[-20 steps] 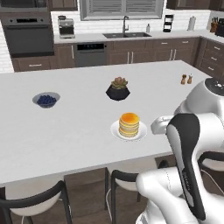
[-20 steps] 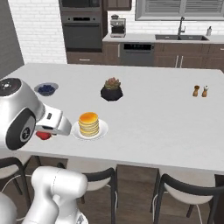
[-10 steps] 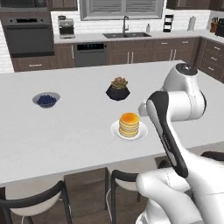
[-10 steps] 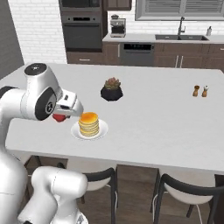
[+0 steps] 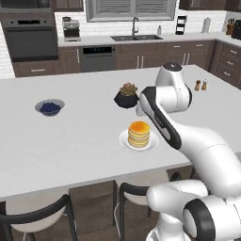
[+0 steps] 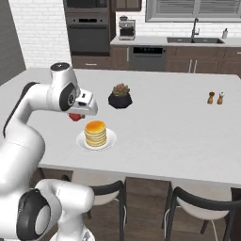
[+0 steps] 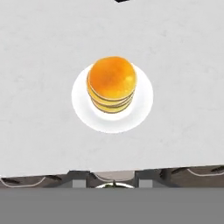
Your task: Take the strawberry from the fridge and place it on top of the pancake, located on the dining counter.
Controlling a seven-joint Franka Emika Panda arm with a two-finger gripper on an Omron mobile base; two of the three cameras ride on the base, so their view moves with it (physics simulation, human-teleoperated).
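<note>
My gripper is shut on the strawberry, a small red berry showing under the hand. It hangs well above the dining counter, a little left of the pancake in the right base view. The pancake is a golden stack on a white plate. In the left base view my forearm covers the fingers. The hand view looks straight down on the pancake and its plate. A tall grey slab at the far left may be the fridge; I cannot tell.
A dark pot with a plant stands just behind the plate. A bowl of blueberries sits to the left, salt and pepper shakers to the right. Chairs line the near edge. The sink counter runs along the back wall.
The arm has swung up from the counter's near edge and reached in over the counter, carrying the strawberry to a spot beside the pancake. Nothing on the counter has moved.
</note>
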